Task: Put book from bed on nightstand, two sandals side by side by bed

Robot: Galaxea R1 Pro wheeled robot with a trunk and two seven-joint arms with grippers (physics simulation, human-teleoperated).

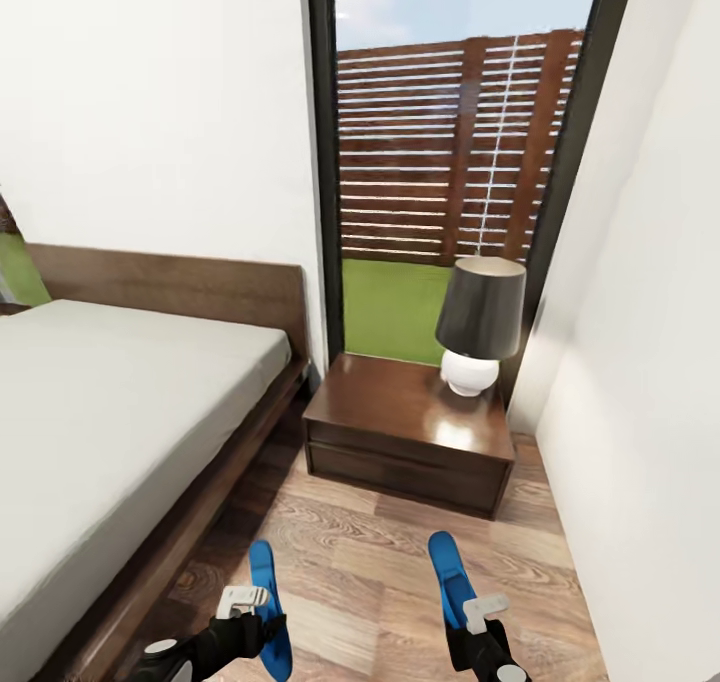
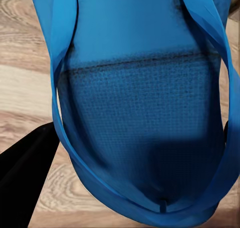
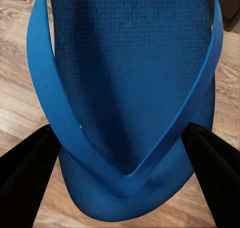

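Black arms, white fittings, black gripper [image 1: 262,630] fingers [image 3: 27,175].

Head cam: high, pitched down and forward over both arms; left end effector [image 1: 243,602] and right end effector [image 1: 483,612] sit at the lower edge. Beyond them: wood floor [image 1: 370,572], nightstand [image 1: 405,442], window [image 1: 455,162]; bed [image 1: 110,412] off to the left end effector's side.

Left wrist cam: looks along the fingers, very close on the left sandal [image 2: 145,102], floor behind it.

Right wrist cam: same setup, very close on the right sandal [image 3: 130,87].

Overlap: each wrist view shares its sandal and the floor with the head view.
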